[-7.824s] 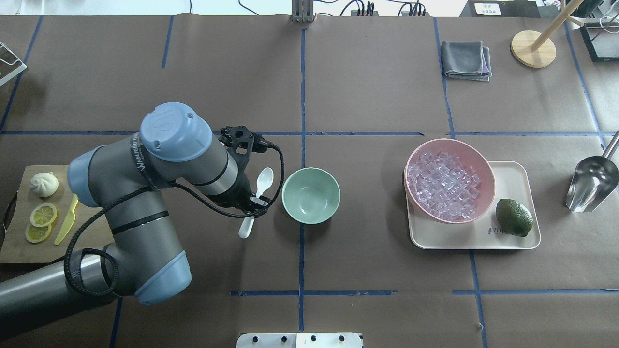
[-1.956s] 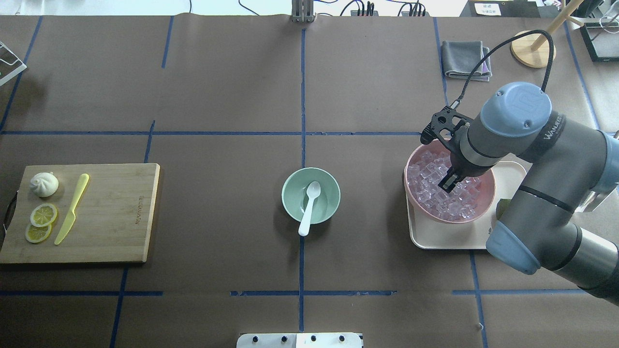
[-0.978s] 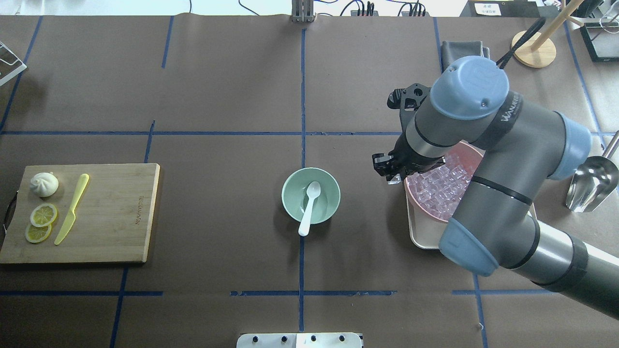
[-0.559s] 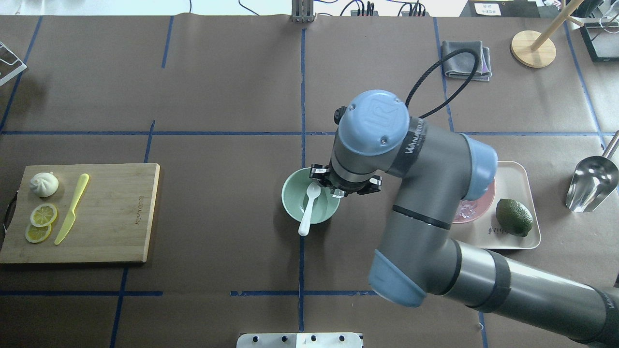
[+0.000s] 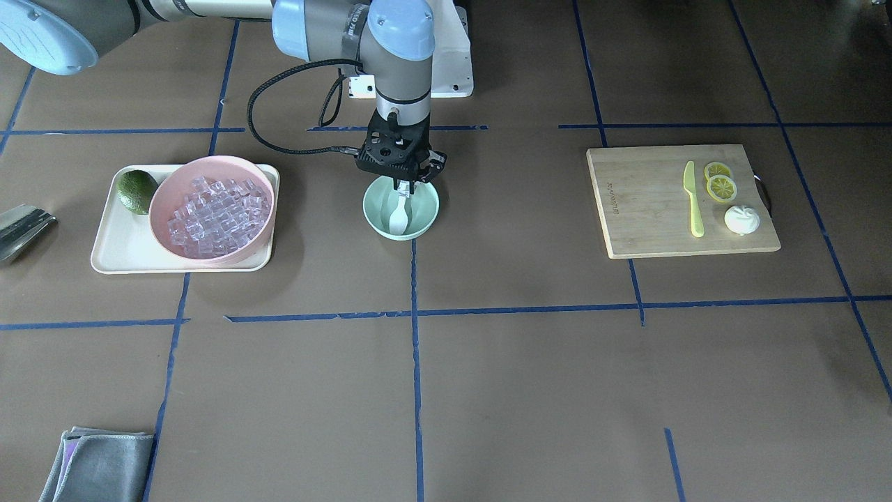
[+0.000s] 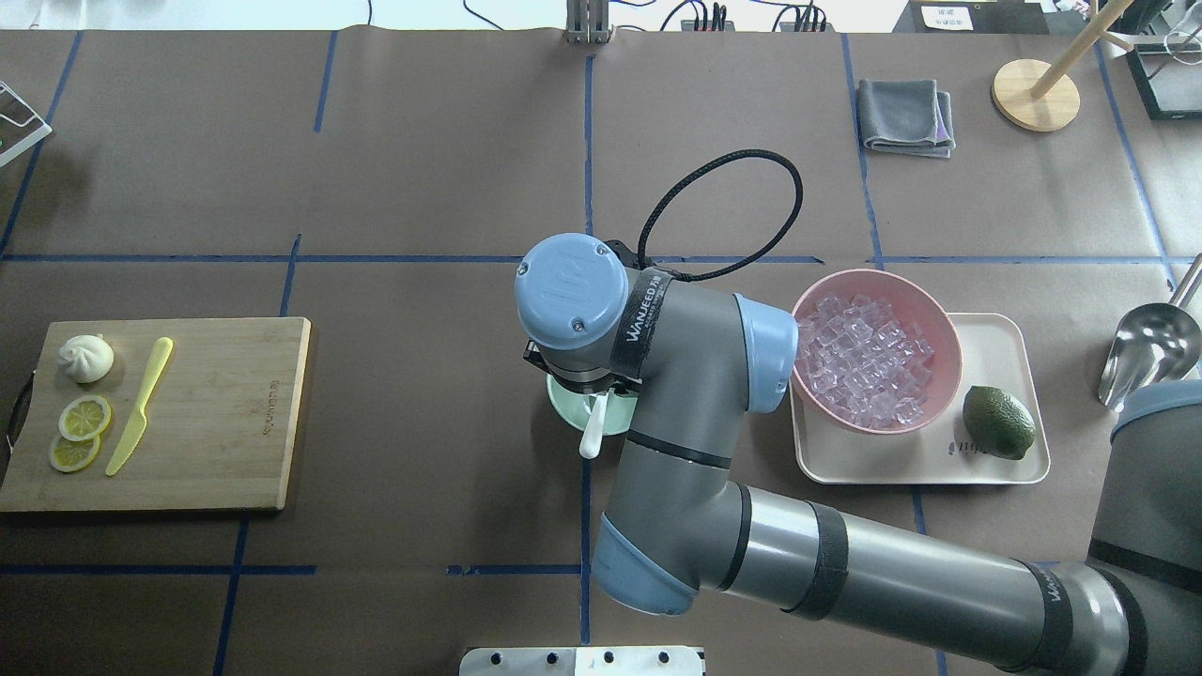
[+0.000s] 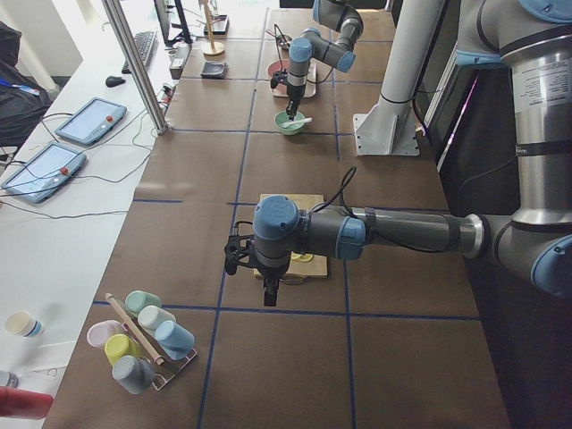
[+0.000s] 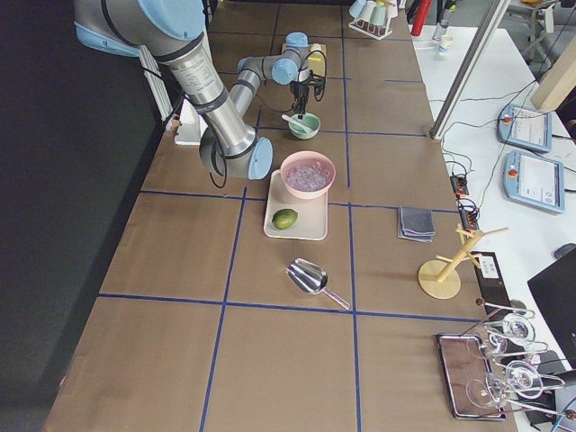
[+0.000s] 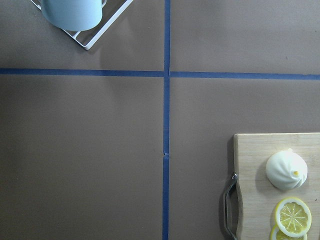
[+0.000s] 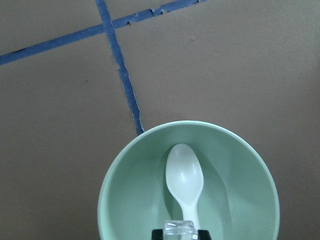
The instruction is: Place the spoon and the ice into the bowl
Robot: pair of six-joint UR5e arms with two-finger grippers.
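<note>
I see one brown tabletop ruled with blue tape, and two arms over it. The right arm reaches to the middle, while the left arm hangs over the end where the single wooden cutting board lies. One cream tray carries one pink bowl, heaped with more clear cubes than I can count, and one green lime just beside it. The one mint-green bowl sits at the centre, well apart from both tray and board. Directly above it my right end effector points straight down, its fingers narrowed onto one cube, the ice, held above the bowl's inside and over the handle of the spoon. My left end effector shows only in the side view, small, and I cannot tell whether it is wide or narrow. One steel scoop rests on the tabletop past the tray, and one folded grey cloth lies on the far side. On the board I count one yellow knife, one white bun and two lemon slices, overlapping. The one white spoon lies with its scoop inside the mint-green bowl and its handle leaning out over the rim on the robot's side.
</note>
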